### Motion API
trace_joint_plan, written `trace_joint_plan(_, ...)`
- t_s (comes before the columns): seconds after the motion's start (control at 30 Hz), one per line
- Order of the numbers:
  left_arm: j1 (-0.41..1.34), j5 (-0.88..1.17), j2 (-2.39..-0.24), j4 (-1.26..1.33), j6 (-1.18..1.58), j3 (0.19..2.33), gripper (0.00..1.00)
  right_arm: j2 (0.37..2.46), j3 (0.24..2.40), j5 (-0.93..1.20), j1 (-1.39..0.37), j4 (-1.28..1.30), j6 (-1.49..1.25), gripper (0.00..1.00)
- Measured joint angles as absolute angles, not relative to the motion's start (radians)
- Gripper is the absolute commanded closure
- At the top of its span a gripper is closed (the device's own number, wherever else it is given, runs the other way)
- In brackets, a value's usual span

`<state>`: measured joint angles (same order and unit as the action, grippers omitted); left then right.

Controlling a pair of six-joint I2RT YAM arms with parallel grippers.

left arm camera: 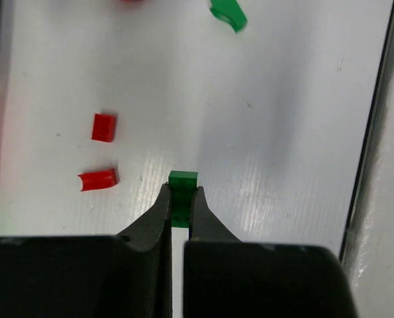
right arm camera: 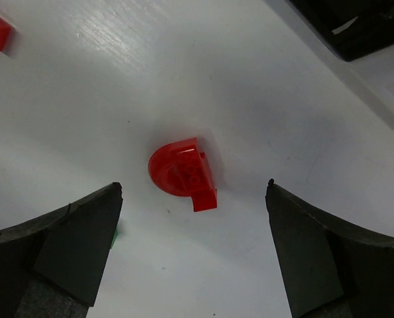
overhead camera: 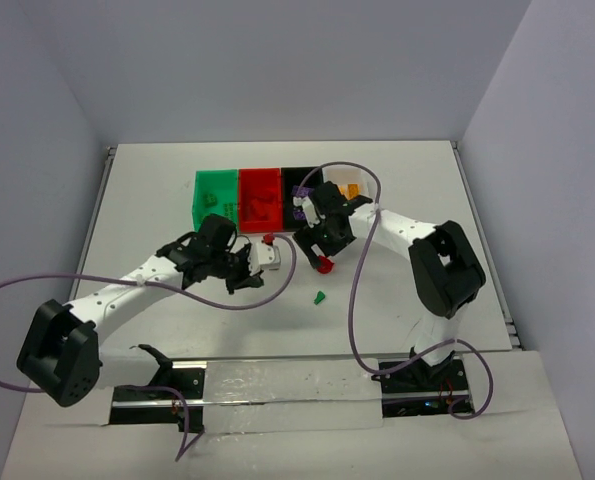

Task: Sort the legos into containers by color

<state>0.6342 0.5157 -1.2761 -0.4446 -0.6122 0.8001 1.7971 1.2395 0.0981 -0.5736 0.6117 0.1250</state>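
Left gripper point(left arm camera: 181, 199) pinched on a green brick point(left arm camera: 183, 179) for the green bin point(overhead camera: 215, 176); right gripper point(right arm camera: 193, 187) spread wide, straddling a rounded red brick point(right arm camera: 182, 173), probably pre-grasp.

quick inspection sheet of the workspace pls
surface: white table, loose bricks on it
job's things: bins in a row, green, red, black, clear; red rounded brick, green brick and curved green piece outside them
clutter: nothing seen
grippers: left gripper shut on green brick; right gripper open over red rounded brick
cables: purple cables loop from both arms
surroundings: grey walls
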Motion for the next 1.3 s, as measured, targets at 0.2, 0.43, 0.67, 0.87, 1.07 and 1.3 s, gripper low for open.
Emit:
trace_joint_plan(0.2,0.545,0.604,-1.25,-0.471,-0.531,0.865,1.0,1.847,1.24,0.114,-0.585,0.61,0.138,0.1)
trace_joint_plan(0.43,0.472,0.651,-1.248,-0.492,-0.49,0.88,1.0,1.871,1.24,0.122,-0.587,0.604,0.16,0.34)
trace_joint_plan(0.67,0.413,0.665,-1.247,-0.489,-0.45,0.889,1.0,1.882,1.237,0.135,-0.587,0.603,0.173,0.57)
trace_joint_plan(0.87,0.294,0.668,-1.249,-0.455,-0.359,0.898,1.0,1.874,1.239,0.165,-0.589,0.621,0.173,0.64)
trace_joint_plan(1.07,0.175,0.61,-1.26,-0.396,-0.273,0.968,1.0,1.803,1.386,0.232,-0.59,0.741,0.152,0.64)
trace_joint_plan(1.3,0.163,0.428,-1.381,-0.288,-0.266,1.064,1.0,1.82,1.872,0.274,-0.604,0.734,0.087,0.64)
